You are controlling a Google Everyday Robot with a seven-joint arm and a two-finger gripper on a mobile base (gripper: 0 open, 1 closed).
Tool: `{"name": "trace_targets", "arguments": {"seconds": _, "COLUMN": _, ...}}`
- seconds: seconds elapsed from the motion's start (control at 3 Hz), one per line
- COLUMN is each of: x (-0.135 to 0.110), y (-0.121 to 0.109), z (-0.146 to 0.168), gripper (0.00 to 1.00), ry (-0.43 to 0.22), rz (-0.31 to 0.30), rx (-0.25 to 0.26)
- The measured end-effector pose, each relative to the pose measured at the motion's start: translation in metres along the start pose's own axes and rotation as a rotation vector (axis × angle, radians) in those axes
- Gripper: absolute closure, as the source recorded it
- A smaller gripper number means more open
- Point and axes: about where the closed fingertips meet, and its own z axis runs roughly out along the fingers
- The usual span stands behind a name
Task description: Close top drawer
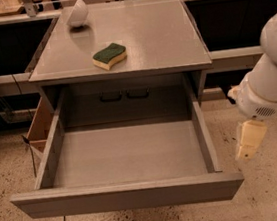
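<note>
The top drawer (pixel 126 197) is pulled far out of the grey cabinet toward me. Its flat grey front panel is nearest, with grey side walls and a bare smooth floor (pixel 129 154). My gripper (pixel 246 142) hangs cream-coloured from the white arm (pixel 271 83), just outside the drawer's right wall near its front right corner. It is a little above the front panel's level and does not touch the drawer. It holds nothing that I can see.
A green and yellow sponge (pixel 109 55) and an upturned white bowl (pixel 77 13) lie on the cabinet top (pixel 159 34). A cardboard box (pixel 39 125) stands against the cabinet's left side. Speckled floor lies around the drawer, and dark shelving stands behind.
</note>
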Motion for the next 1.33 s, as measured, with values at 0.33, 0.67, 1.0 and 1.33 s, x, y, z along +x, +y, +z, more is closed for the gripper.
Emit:
{"name": "trace_targets", "arguments": {"seconds": 0.33, "x": -0.01, "y": 0.0, "z": 0.059, "gripper": 0.0, "ry": 0.003, "rz": -0.022, "rx": -0.053}}
{"name": "trace_targets", "arguments": {"seconds": 0.67, "x": -0.02, "y": 0.008, "z": 0.083, "gripper": 0.0, "ry": 0.005, "rz": 0.001, "rx": -0.105}}
{"name": "trace_targets", "arguments": {"seconds": 1.0, "x": -0.027, "y": 0.022, "z": 0.097, "gripper": 0.0, "ry": -0.003, "rz": 0.022, "rx": -0.144}}
{"name": "trace_targets", "arguments": {"seconds": 1.33, "x": -0.033, "y": 0.038, "z": 0.11, "gripper": 0.0, "ry": -0.021, "rz": 0.028, "rx": -0.174}}
